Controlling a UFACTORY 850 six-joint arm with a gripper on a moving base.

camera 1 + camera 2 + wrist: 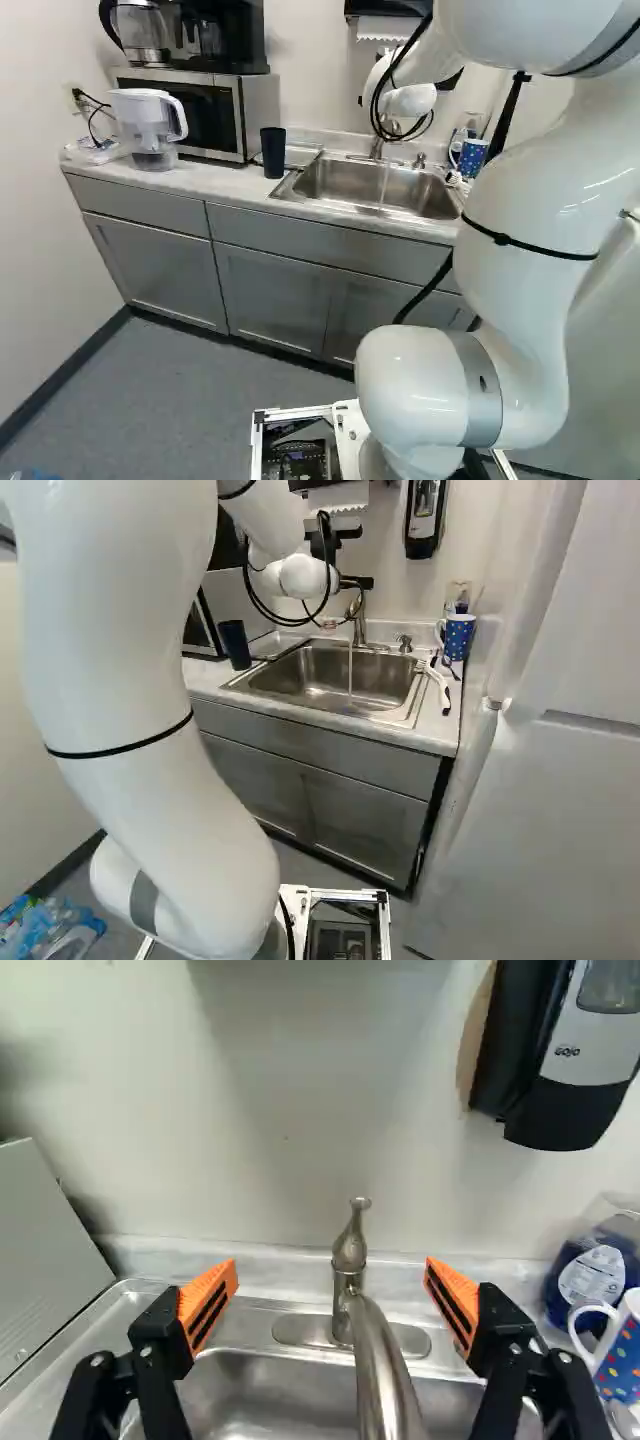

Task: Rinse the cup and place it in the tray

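Observation:
My gripper [352,581] is over the back of the sink, close to the faucet. In the wrist view the gripper [332,1272] stands wide open, its orange pads far apart; the faucet [350,1250] shows between and beyond them, ungripped. A dark tumbler cup [273,152] stands upright on the counter beside the sink, away from the gripper. Behind the cup lies a flat, pale, tray-like piece [299,156]. Water [350,670] runs from the faucet into the sink [310,685].
A blue dotted mug [458,637], a white-handled brush [437,685] and a blue soap bottle [592,1270] are across the sink. A microwave [215,112] and water pitcher [150,128] stand beyond the cup. A soap dispenser [568,1055] hangs on the wall; a white door [540,810] borders the counter.

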